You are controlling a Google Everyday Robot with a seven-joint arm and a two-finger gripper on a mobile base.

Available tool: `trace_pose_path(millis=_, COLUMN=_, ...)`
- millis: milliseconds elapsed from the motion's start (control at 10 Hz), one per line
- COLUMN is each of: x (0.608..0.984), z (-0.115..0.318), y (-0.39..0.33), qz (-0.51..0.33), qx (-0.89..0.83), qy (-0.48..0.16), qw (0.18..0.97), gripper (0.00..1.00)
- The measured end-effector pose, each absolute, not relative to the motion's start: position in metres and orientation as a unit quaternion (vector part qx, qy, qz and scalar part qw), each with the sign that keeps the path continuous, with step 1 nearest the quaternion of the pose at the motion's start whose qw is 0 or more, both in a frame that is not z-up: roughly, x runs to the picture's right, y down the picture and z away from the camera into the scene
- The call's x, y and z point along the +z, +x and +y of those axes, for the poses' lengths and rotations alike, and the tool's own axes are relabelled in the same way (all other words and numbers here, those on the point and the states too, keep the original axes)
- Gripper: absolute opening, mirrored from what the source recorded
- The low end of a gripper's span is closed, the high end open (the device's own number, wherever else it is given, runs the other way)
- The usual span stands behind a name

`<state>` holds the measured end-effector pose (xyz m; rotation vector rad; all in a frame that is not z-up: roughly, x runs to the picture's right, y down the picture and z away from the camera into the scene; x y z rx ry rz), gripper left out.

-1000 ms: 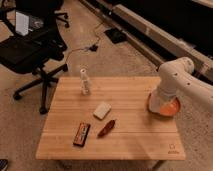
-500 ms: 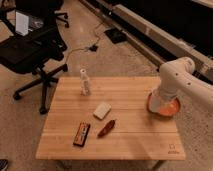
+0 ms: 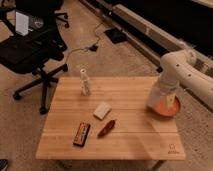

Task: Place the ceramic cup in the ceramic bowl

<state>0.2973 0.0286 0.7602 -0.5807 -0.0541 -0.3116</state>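
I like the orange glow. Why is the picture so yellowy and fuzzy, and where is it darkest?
Camera view: warm dim light tints the wooden table yellow; everything looks soft, so the gripper over the ceramic bowl blurs together; darkest is the top right corner and around the office chair.

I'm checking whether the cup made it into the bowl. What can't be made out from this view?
- Ceramic cup: not visible; the arm's end covers the ceramic bowl.
- Gripper: over the bowl at the table's right edge, blurred into the arm.
- Bowl's inside: hidden by the arm.
- Dark packet: label too small.
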Motion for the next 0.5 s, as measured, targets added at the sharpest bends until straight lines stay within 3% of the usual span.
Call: trace_pose_path(millis=500, x=0.750, z=0.026, y=0.296, qz=-0.010, qx=-0.162, qy=-0.289, qw=0.943, gripper=0.80)
